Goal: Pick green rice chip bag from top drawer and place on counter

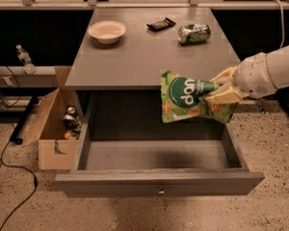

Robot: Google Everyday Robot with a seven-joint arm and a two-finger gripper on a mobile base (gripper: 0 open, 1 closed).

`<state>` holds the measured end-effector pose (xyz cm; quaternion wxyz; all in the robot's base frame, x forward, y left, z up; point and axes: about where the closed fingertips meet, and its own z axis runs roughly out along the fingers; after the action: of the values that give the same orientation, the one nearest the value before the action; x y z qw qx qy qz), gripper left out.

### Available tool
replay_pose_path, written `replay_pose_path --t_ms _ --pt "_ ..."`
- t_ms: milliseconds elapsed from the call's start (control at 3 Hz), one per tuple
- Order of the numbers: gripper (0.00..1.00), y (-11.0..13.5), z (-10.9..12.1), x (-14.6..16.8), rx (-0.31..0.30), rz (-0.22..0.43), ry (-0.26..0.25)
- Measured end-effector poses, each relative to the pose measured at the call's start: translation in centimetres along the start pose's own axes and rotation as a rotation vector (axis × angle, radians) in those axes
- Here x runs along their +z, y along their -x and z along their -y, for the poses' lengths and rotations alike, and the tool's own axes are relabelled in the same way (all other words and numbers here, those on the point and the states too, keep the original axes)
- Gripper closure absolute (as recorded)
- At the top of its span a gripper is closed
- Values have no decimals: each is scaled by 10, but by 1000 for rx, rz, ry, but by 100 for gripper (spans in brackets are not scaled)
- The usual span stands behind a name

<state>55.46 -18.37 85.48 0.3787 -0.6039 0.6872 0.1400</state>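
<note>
One relation governs the coming move: the green rice chip bag (185, 97) is gripped at its right end by the pincer (214, 91), which is closed on it. The bag is held in the air over the open top drawer (111, 184), just in front of the front edge of the bench (144, 57) near the front right corner. The bag is seen extending leftward from the pincer with its long axis roughly level, so a carry up and back over that edge is judged necessary.
</note>
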Motion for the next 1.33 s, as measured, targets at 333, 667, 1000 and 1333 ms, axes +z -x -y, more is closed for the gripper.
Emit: replay_pose_path --t_ms 333,667,1000,1333 --pt "100 48 45 8 -97 50 -3" --pt "100 83 96 27 -128 61 -51" --pt "100 93 141 49 -79 47 -139" --pt "84 94 181 70 6 28 -230"
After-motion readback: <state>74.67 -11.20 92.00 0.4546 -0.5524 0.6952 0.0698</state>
